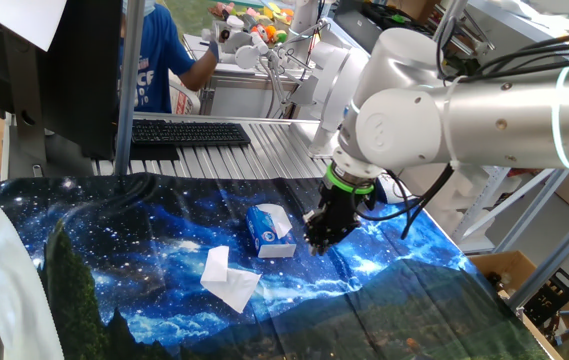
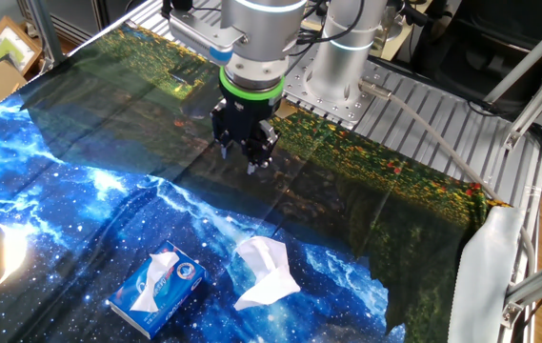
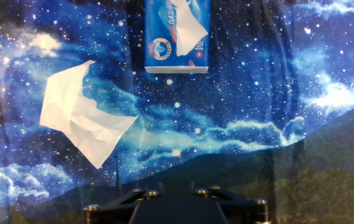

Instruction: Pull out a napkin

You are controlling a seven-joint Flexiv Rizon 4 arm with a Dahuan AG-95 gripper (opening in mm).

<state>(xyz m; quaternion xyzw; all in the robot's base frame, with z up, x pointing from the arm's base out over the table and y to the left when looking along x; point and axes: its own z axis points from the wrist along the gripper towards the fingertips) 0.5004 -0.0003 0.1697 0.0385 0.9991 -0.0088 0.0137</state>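
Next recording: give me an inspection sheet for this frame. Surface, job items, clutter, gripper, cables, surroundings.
Surface: galaxy-print cloth covers the table, mildly wrinkled.
Job items: tissue box lies flat, a white tissue poking from its slot; creased napkin lies loose on the cloth beside it, apart.
Clutter: nothing seen.
Gripper: gripper above the cloth, holding nothing; jaws' state unclear.
Cables: black cables hang by the wrist.
Surroundings: keyboard, person in blue behind the table.
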